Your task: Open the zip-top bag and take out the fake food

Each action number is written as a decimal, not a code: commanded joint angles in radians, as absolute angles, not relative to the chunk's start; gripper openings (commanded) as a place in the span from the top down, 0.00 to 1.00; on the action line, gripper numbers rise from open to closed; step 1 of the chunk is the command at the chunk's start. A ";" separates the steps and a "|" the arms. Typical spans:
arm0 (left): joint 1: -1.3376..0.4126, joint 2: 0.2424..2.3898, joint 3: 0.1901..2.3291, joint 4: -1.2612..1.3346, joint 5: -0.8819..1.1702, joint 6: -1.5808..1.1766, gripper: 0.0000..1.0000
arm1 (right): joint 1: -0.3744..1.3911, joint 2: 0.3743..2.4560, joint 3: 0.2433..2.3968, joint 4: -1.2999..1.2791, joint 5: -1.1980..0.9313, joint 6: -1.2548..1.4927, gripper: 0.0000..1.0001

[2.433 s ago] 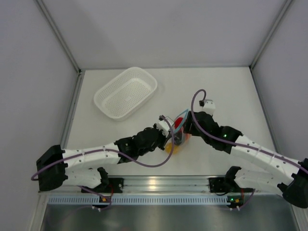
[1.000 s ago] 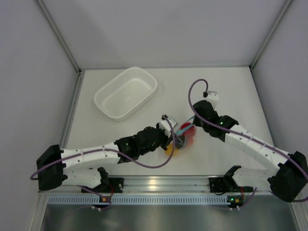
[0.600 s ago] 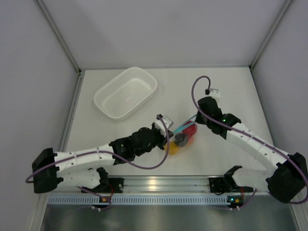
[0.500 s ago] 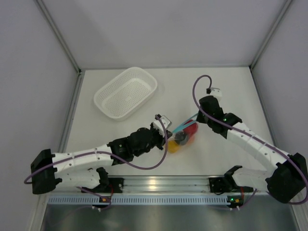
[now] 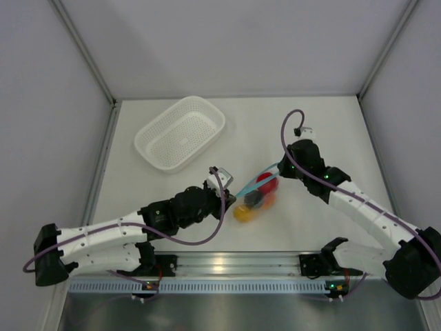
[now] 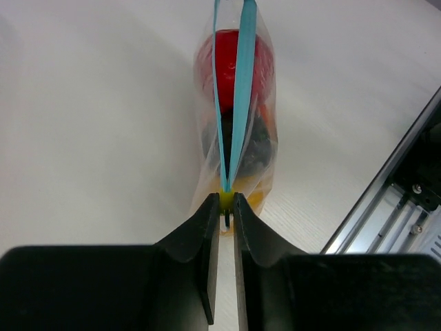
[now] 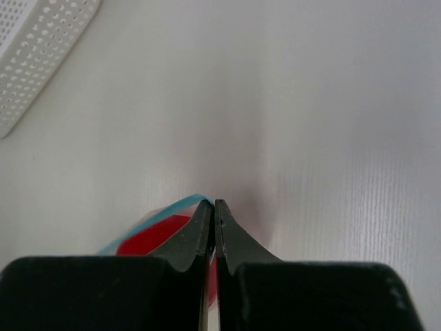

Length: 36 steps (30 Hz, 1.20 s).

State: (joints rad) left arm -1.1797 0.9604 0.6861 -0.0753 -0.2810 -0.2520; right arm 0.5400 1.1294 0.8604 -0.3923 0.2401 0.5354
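Note:
The zip-top bag (image 5: pixel 257 193) is held up between my two grippers, clear and crinkly, and in the left wrist view the zip-top bag (image 6: pixel 234 138) stretches away from the jaws. Its light blue zip strip (image 6: pixel 238 83) runs as two strands split apart. Inside are a red ball (image 6: pixel 231 62), a dark piece (image 6: pixel 248 148) and a yellow-orange piece (image 5: pixel 242 212). My left gripper (image 6: pixel 226 201) is shut on a small yellow slider at the strip's near end. My right gripper (image 7: pixel 214 203) is shut on the strip's far end, beside the red ball (image 7: pixel 155 238).
A white perforated basket (image 5: pixel 180 132) stands at the back left, its corner showing as the basket (image 7: pixel 34 62) in the right wrist view. The metal rail (image 5: pixel 227 262) runs along the near table edge, close to the bag's right in the left wrist view.
My right gripper has shut on the far end of the zip strip. My left arm drew back left and toward the near edge, and the strip is now stretched out between the grippers.

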 commanded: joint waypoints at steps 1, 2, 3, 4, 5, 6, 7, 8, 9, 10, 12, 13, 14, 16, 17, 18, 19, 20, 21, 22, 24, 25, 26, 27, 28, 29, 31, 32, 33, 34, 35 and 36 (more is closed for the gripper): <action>-1.184 0.952 0.718 -0.153 -0.210 -0.243 0.80 | 0.523 1.042 0.775 -0.235 0.219 0.532 1.00; -1.184 0.965 0.747 -0.155 -0.178 -0.235 0.75 | 0.531 1.026 0.764 -0.207 0.210 0.534 1.00; -1.184 0.991 0.762 -0.153 -0.164 -0.227 0.73 | 0.535 0.997 0.756 -0.195 0.207 0.532 1.00; -1.184 1.003 0.779 -0.153 -0.150 -0.207 0.71 | 0.546 0.983 0.746 -0.187 0.206 0.516 1.00; -1.184 1.015 0.810 -0.153 -0.146 -0.198 0.69 | 0.551 0.970 0.742 -0.181 0.204 0.506 1.00; -1.184 1.035 0.824 -0.152 -0.162 -0.192 0.63 | 0.554 0.942 0.741 -0.176 0.199 0.499 1.00; -1.184 1.046 0.837 -0.150 -0.181 -0.184 0.59 | 0.558 0.928 0.732 -0.169 0.196 0.476 1.00; -1.184 1.055 0.865 -0.147 -0.230 -0.181 0.54 | 0.561 0.901 0.726 -0.166 0.193 0.466 1.00; -1.184 1.075 0.876 -0.144 -0.254 -0.179 0.51 | 0.561 0.887 0.719 -0.154 0.186 0.456 1.00; -1.184 1.087 0.888 -0.138 -0.271 -0.179 0.48 | 0.564 0.874 0.706 -0.147 0.172 0.434 1.00; -1.184 1.129 0.933 -0.137 -0.285 -0.173 0.44 | 0.566 0.844 0.692 -0.140 0.146 0.405 1.00; -1.184 1.144 0.946 -0.137 -0.285 -0.172 0.44 | 0.571 0.833 0.687 -0.137 0.134 0.396 1.00; -1.183 1.176 0.972 -0.137 -0.287 -0.172 0.44 | 0.572 0.818 0.681 -0.133 0.115 0.393 1.00; -1.183 1.210 1.002 -0.138 -0.296 -0.172 0.44 | 0.577 0.802 0.669 -0.127 0.089 0.380 1.00; -1.183 1.244 1.009 -0.137 -0.302 -0.173 0.44 | 0.577 0.792 0.667 -0.126 0.083 0.376 1.00; -1.183 1.261 1.015 -0.138 -0.299 -0.176 0.44 | 0.580 0.787 0.667 -0.127 0.077 0.373 1.00; -1.183 1.275 1.026 -0.138 -0.296 -0.181 0.45 | 0.584 0.784 0.670 -0.132 0.072 0.371 1.00; -1.183 1.304 1.029 -0.135 -0.296 -0.184 0.45 | 0.584 0.785 0.675 -0.135 0.065 0.368 1.00; -1.183 1.316 1.032 -0.137 -0.311 -0.195 0.46 | 0.587 0.784 0.676 -0.135 0.055 0.361 1.00; -1.183 1.330 1.040 -0.137 -0.327 -0.199 0.48 | 0.592 0.781 0.678 -0.129 0.040 0.356 1.00; -1.183 1.365 1.046 -0.138 -0.360 -0.209 0.54 | 0.600 0.772 0.670 -0.124 0.025 0.341 1.00; -1.180 1.374 1.051 -0.138 -0.394 -0.215 0.58 | 0.600 0.769 0.666 -0.118 0.014 0.336 1.00; -1.178 1.393 1.051 -0.137 -0.406 -0.221 0.66 | 0.601 0.759 0.664 -0.112 0.005 0.331 1.00; -1.177 1.397 1.054 -0.137 -0.416 -0.228 0.68 | 0.604 0.756 0.661 -0.109 0.006 0.321 1.00; -1.174 1.404 1.057 -0.135 -0.432 -0.232 0.70 | 0.604 0.756 0.663 -0.109 -0.026 0.315 1.00; -1.172 1.411 1.060 -0.137 -0.443 -0.236 0.84 | 0.604 0.759 0.664 -0.113 -0.032 0.310 1.00; -1.169 1.410 1.065 -0.135 -0.457 -0.248 1.00 | 0.603 0.770 0.679 -0.120 -0.051 0.298 1.00; -1.169 1.405 1.065 -0.135 -0.478 -0.252 1.00 | 0.603 0.782 0.686 -0.123 -0.058 0.293 1.00; -1.169 1.398 1.068 -0.133 -0.497 -0.262 1.00 | 0.603 0.791 0.699 -0.127 -0.064 0.282 1.00; -1.169 1.378 1.068 -0.135 -0.517 -0.268 1.00 | 0.603 0.813 0.709 -0.129 -0.075 0.281 1.00; -1.169 1.365 1.066 -0.137 -0.566 -0.278 1.00 | 0.603 0.828 0.721 -0.136 -0.075 0.281 0.98; -1.169 1.350 1.065 -0.137 -0.590 -0.305 1.00 | 0.603 0.845 0.757 -0.171 -0.077 0.291 0.85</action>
State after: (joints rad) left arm -1.1732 1.4143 1.0203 -0.1677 -0.4698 -0.2504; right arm 0.5892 0.8085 0.6746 -0.1940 -0.0349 0.3115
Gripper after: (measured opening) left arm 0.020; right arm 0.103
